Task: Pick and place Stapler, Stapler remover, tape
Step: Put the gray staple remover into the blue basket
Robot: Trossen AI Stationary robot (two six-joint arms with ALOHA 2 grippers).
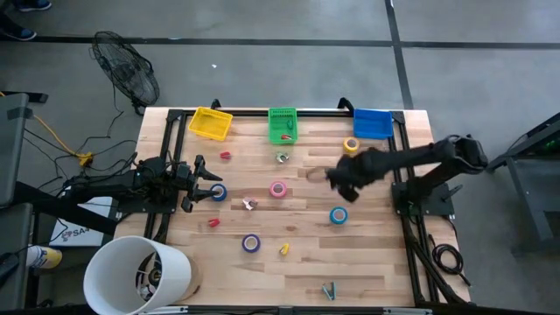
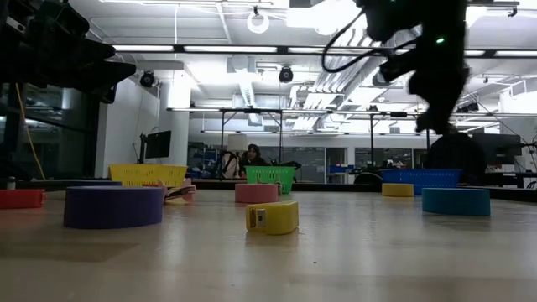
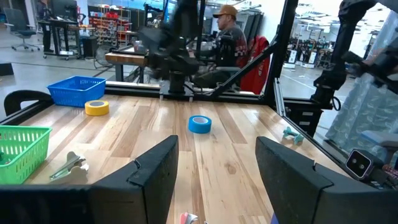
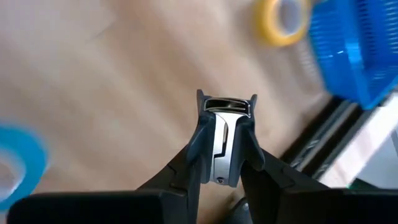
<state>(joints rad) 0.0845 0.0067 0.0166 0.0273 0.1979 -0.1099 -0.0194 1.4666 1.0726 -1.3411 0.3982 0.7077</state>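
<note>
My right gripper (image 1: 341,180) hovers over the table's right half, shut on a dark staple remover with metal claws (image 4: 225,140). The yellow tape roll (image 4: 280,22) and the blue basket (image 4: 357,50) lie beyond it. My left gripper (image 3: 214,180) is open, raised at the table's left side (image 1: 206,184), beside a blue tape roll (image 1: 218,192). Other rolls lie flat on the wood: pink (image 1: 278,189), blue (image 1: 339,215), purple (image 1: 251,243). A second, teal remover (image 1: 328,289) lies near the near edge. A metal piece (image 1: 282,157) lies by the green basket. My right gripper pinches the staple remover between its two fingers by the dark side wings (image 4: 199,146). The metal claw end (image 4: 227,104) sticks out past the fingertips. In the low view the arm (image 2: 432,75) hangs well above the tabletop, so the remover is lifted clear.
Yellow (image 1: 211,122), green (image 1: 282,124) and blue (image 1: 373,122) baskets line the far edge. Small red pieces (image 1: 225,155) and a small yellow item (image 1: 284,250) lie scattered. A white bucket (image 1: 140,273) stands at the near left corner. A person sits beyond the table (image 3: 227,31).
</note>
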